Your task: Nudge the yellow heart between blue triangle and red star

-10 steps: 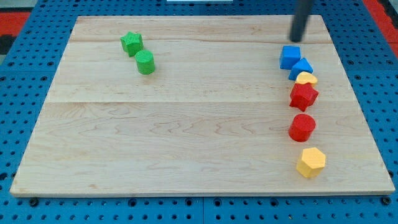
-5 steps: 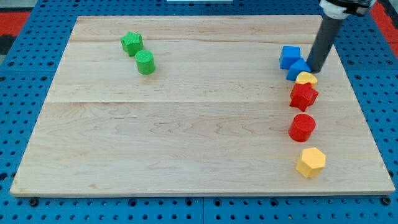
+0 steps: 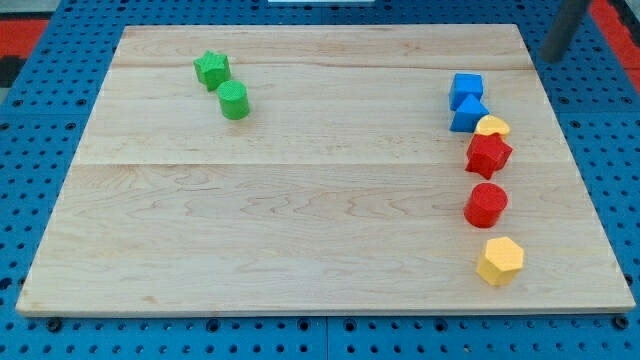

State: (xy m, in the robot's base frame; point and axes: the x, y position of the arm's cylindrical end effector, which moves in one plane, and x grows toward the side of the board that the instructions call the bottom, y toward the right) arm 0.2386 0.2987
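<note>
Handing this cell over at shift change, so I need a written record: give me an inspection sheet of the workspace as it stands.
Surface: pale wooden board, flat, lying on a blue pegboard.
Job's things: yellow heart block sits between the blue triangle block and the red star block, close against both.
Clutter: blue cube block just above the triangle; red cylinder block and yellow hexagon block lower on the view's right; green star block and green cylinder block at the upper left.
Pincer: none fitted; my tip is off the board's upper right corner, apart from every block.
Cables: nothing seen.
Surroundings: red patches at the view's top corners.
</note>
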